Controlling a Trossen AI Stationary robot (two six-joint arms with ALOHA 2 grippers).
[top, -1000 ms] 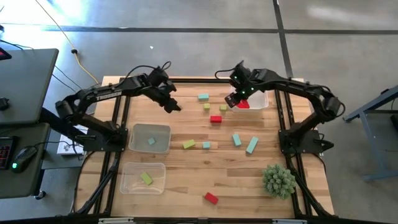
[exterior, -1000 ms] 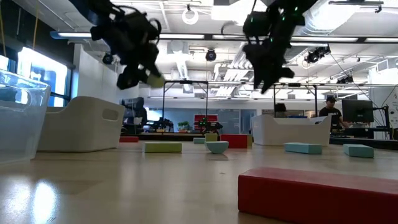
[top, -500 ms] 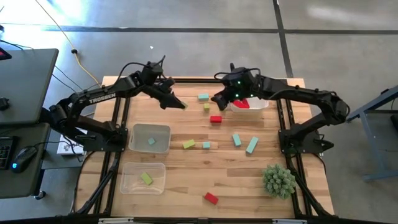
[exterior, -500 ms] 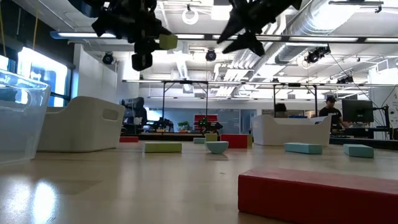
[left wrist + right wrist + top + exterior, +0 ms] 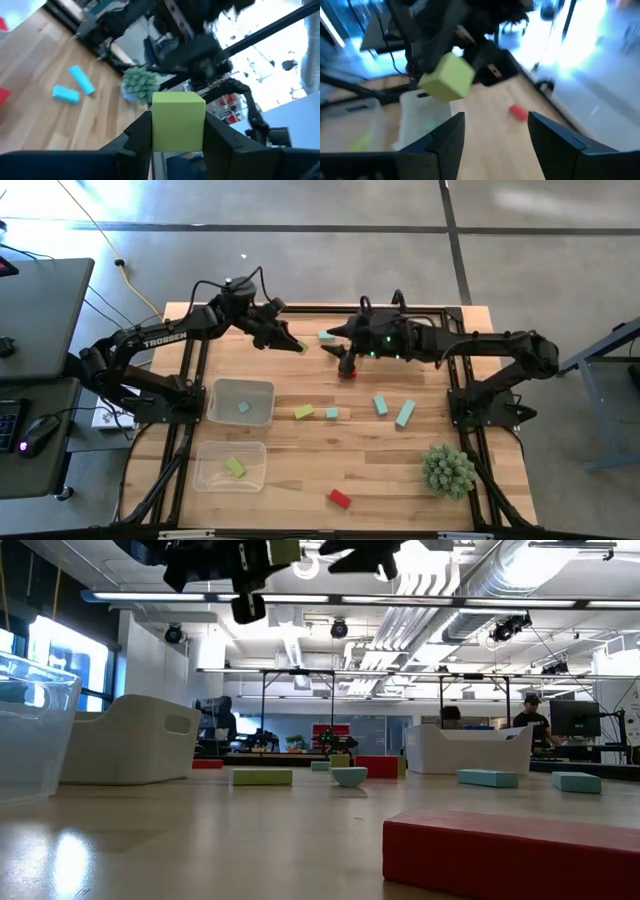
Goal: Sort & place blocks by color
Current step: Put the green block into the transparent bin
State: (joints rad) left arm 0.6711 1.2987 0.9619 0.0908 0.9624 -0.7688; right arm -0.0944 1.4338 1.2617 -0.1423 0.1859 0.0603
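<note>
The step in hand looks like passing a yellow-green block from the left gripper to the right. Nearest on the table sits the tray (image 5: 205, 468) already holding a yellow-green bar (image 5: 235, 467); that seems the right target, so the later carry should stay level, high over the loose blocks, and release low inside the walls. Farther back, the left gripper (image 5: 292, 345) hangs above the table's far edge, jaws partly apart and clamped on the yellow-green cube (image 5: 178, 121). Facing it, the right gripper (image 5: 335, 340) hovers with jaws spread, holding nothing.
</note>
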